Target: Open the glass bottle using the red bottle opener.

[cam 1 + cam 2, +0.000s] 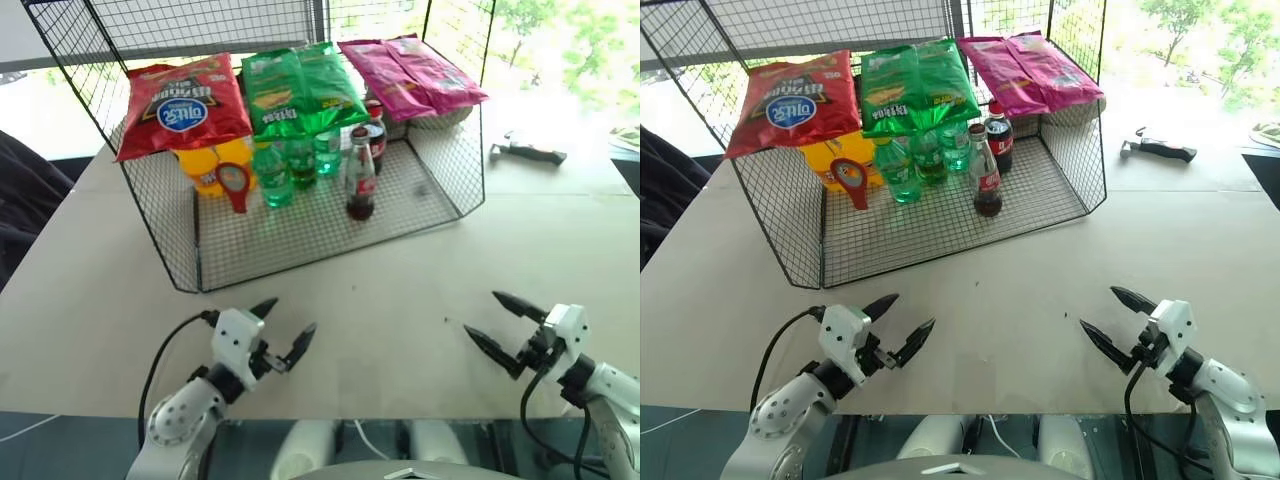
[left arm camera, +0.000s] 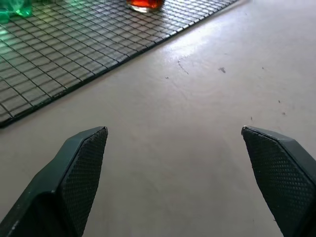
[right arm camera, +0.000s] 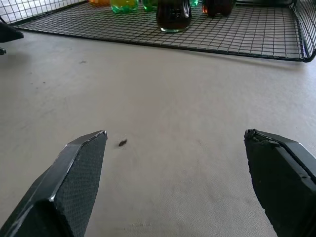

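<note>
The glass bottle (image 1: 360,178) stands upright on the wire rack's floor (image 1: 300,235), slim, with a red label and dark cola low down; its base shows in the right wrist view (image 3: 173,14). The red bottle opener (image 1: 236,186) hangs head-up in front of the yellow bottles, left of the glass bottle. My left gripper (image 1: 287,329) hovers open over the table's near edge on the left. My right gripper (image 1: 495,323) is open at the near right. Both are empty and well short of the rack.
Red, green and pink snack bags (image 1: 300,90) lie on the rack's top. Green plastic bottles (image 1: 275,172), yellow bottles (image 1: 205,165) and a dark red-capped cola bottle (image 1: 376,135) crowd the shelf. A black-handled tool (image 1: 530,152) lies at the far right.
</note>
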